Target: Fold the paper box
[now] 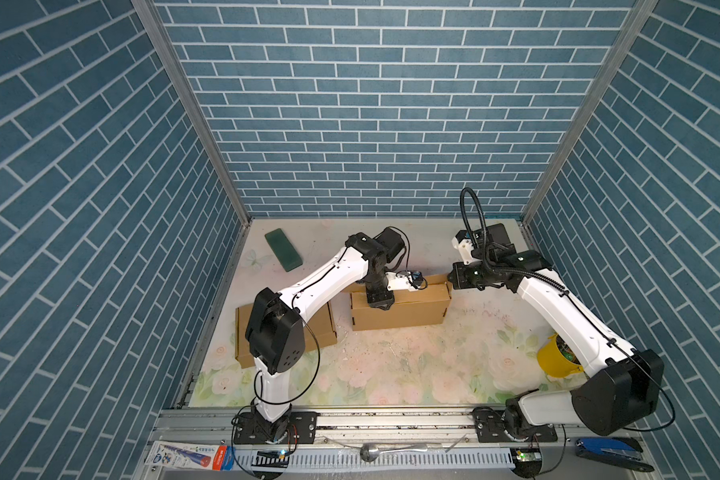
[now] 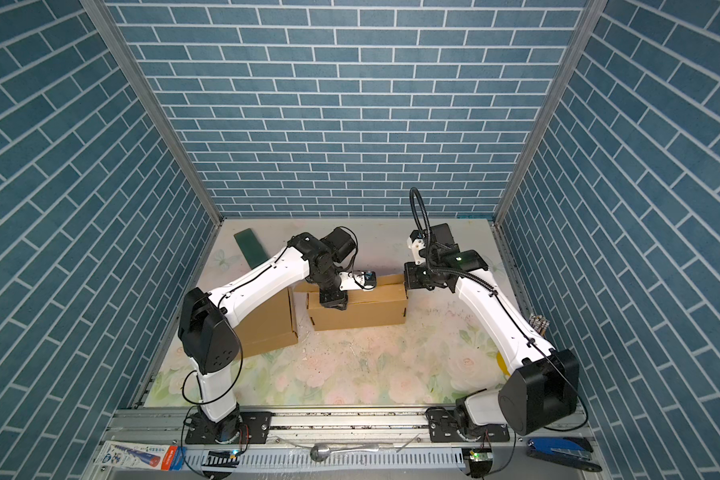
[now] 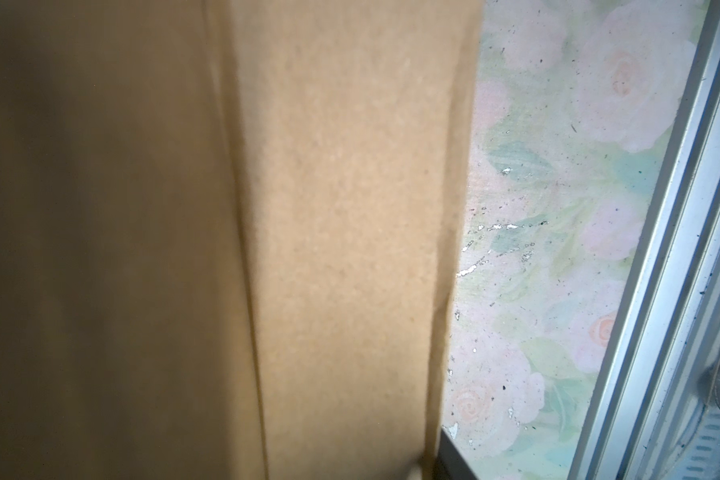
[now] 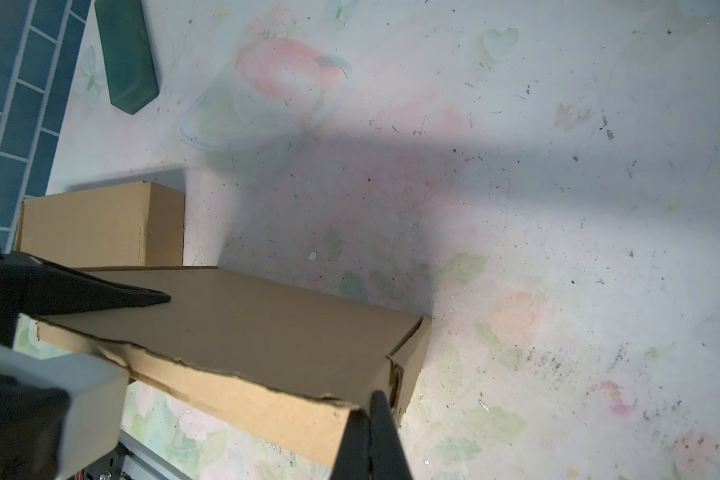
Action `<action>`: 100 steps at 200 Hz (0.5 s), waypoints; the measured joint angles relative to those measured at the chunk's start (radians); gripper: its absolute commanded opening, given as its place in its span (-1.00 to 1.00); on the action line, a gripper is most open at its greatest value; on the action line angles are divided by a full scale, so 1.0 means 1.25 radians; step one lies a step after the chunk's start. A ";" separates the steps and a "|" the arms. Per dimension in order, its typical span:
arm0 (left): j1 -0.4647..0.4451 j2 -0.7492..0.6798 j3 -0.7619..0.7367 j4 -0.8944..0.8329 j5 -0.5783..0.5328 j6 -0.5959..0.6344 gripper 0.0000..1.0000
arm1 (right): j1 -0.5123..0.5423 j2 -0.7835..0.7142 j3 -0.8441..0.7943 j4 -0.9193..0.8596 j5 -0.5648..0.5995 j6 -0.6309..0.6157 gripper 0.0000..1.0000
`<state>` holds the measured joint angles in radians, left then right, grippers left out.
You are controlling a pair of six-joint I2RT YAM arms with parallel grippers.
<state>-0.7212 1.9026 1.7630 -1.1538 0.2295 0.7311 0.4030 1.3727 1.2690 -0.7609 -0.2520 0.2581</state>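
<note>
The paper box [image 1: 408, 311] [image 2: 366, 311] is a long brown cardboard box lying across the middle of the table, with its lid down. My left gripper [image 1: 380, 305] [image 2: 332, 305] points straight down onto the box's top front edge, near its left end. Cardboard [image 3: 350, 208] fills the left wrist view; one dark finger [image 3: 454, 461] shows beside the front wall and the other is hidden. My right gripper [image 1: 449, 277] [image 2: 404, 279] is at the box's right end. In the right wrist view its tips [image 4: 371, 409] are shut together and touch the lid's near corner [image 4: 267, 316].
A second cardboard box [image 1: 325, 328] [image 4: 88, 224] stands at the left, partly under my left arm. A green block [image 1: 283, 249] lies at the back left. A yellow cup [image 1: 555, 357] sits under my right arm. A spoon [image 1: 375, 451] and a blue stapler [image 1: 607, 451] lie on the front rail.
</note>
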 measured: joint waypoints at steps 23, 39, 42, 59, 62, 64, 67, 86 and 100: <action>0.000 0.000 0.000 0.000 0.000 0.000 -0.14 | 0.000 -0.022 -0.034 0.039 0.000 0.013 -1.00; 0.000 0.000 0.000 0.001 -0.001 0.000 -0.13 | 0.000 -0.040 -0.062 0.070 0.000 0.025 -1.00; 0.000 0.000 0.000 0.001 -0.001 0.000 -0.13 | 0.000 -0.043 -0.068 0.077 0.000 0.027 -1.00; 0.000 0.000 0.000 0.001 -0.001 -0.001 -0.13 | 0.000 -0.064 -0.097 0.106 0.000 0.036 -1.00; 0.000 0.000 0.000 0.001 -0.001 -0.001 -0.12 | 0.000 -0.067 -0.102 0.110 0.000 0.038 -1.00; 0.000 0.000 0.000 0.001 -0.001 -0.001 -0.12 | 0.000 -0.069 -0.105 0.114 0.000 0.041 -1.00; 0.000 0.000 0.000 0.001 -0.001 -0.001 -0.11 | 0.000 -0.071 -0.108 0.118 0.000 0.042 -1.00; 0.000 0.000 0.001 0.001 -0.003 -0.001 -0.09 | 0.000 -0.086 -0.131 0.142 0.001 0.045 -1.00; 0.000 0.000 0.002 0.001 -0.004 -0.001 -0.08 | 0.000 -0.094 -0.143 0.155 0.001 0.047 -1.00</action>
<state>-0.7212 1.9026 1.7649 -1.1526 0.2241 0.7300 0.4034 1.2549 1.0901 -0.5671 -0.2504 0.3168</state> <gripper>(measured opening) 0.468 0.047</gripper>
